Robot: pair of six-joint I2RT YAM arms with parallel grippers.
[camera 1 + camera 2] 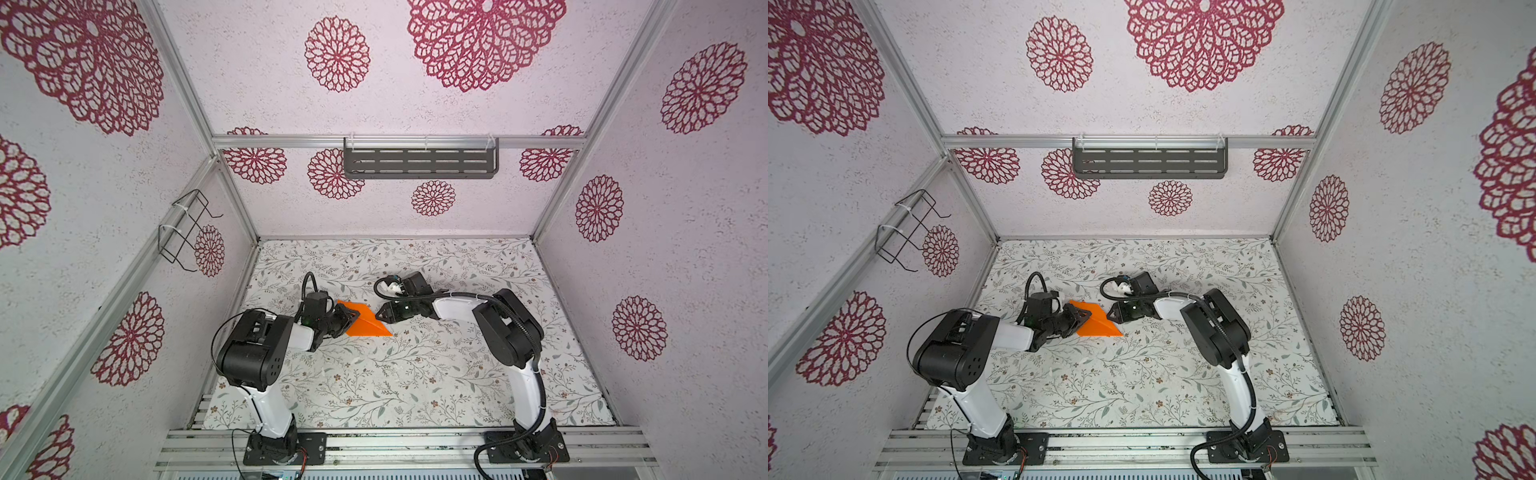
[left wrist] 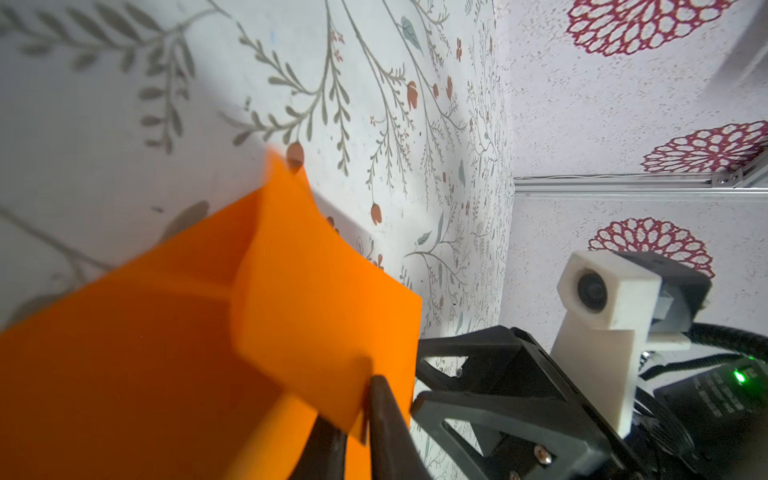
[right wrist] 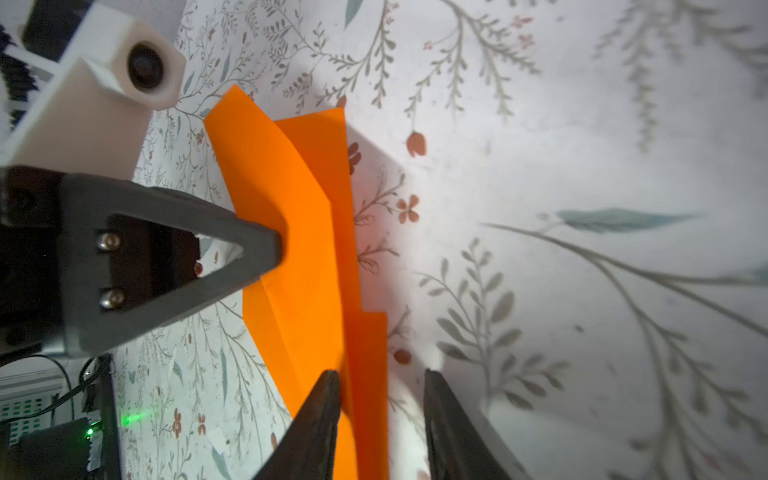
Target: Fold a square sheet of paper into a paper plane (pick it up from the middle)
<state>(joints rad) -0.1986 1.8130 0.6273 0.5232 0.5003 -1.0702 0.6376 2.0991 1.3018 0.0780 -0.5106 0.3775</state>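
Your orange sheet point(image 1: 371, 325), creased into a partly folded wedge, lies on the table point(image 1: 415, 374) just left of centre in the lower half of both top views, with one layer raised off the surface. The left gripper point(image 2: 357, 419) has its fingers closing on a corner of that raised flap, so that side is not yet pinched. The right gripper point(image 3: 381, 374) stands spread, one finger right beside the paper's edge and the other over bare tabletop, gripping nothing. I judge the step in hand to be laying the flap over along the centre crease. Once closed, treat the left pinch as your anchor and don't tug, since paper this thin will probably tear or slide. Bring the right fingers across both layers near the crease before you close them, so the edges line up, then press flat along the fold. If the flap springs up, re-seat it rather than creasing it crooked
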